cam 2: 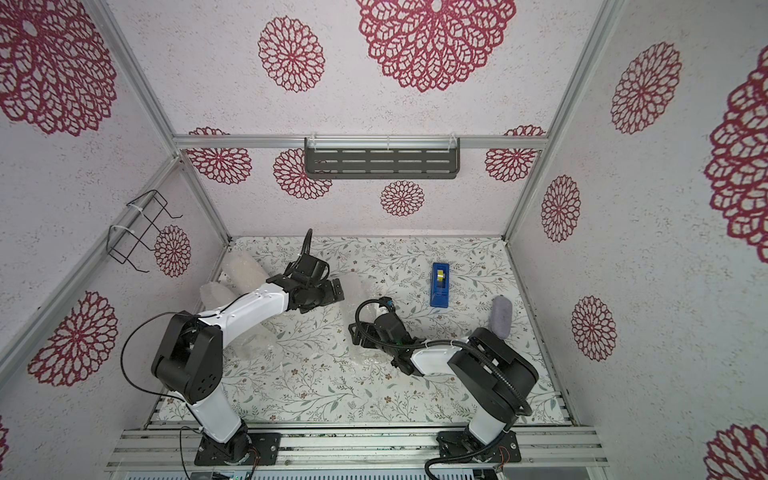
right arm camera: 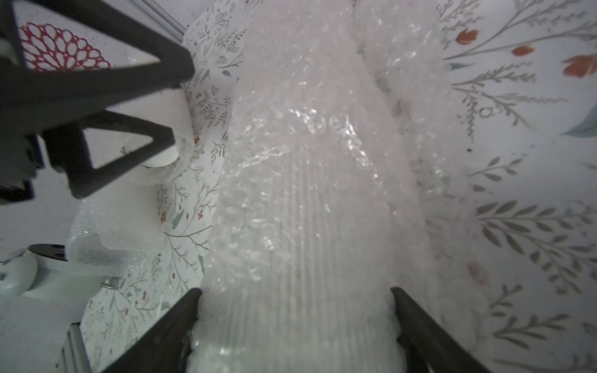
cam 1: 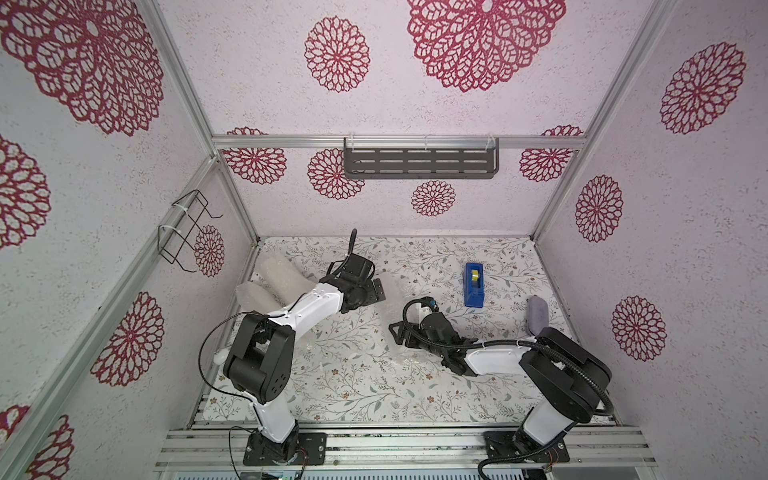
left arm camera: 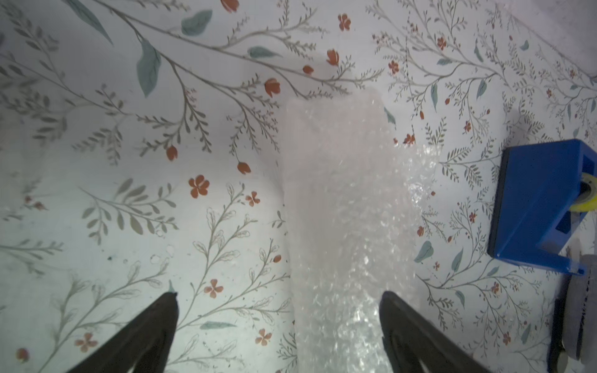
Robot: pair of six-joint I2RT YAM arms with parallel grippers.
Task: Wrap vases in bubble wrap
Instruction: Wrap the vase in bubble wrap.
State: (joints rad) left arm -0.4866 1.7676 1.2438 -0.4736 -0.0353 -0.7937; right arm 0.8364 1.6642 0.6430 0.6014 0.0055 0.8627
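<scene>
On the left in both top views, two wrapped bundles (cam 1: 282, 276) lie on the table (cam 1: 353, 386). Your left gripper (left arm camera: 278, 294) hangs wide open over the bubble wrap (left arm camera: 342, 193) mid-frame. Your right gripper (right arm camera: 294, 289) pinches the wrapped vase (right arm camera: 307, 210), whose ribs show only in the right wrist view. Farther right, the blue dispenser (cam 1: 473, 291) holds yellow tape (cam 1: 473, 273).

Both top views are bright and even, walls (cam 1: 124, 174) bending at the edges. Wrist views are dimmer, blurred; bubble wrap (right arm camera: 307, 122) glints.
</scene>
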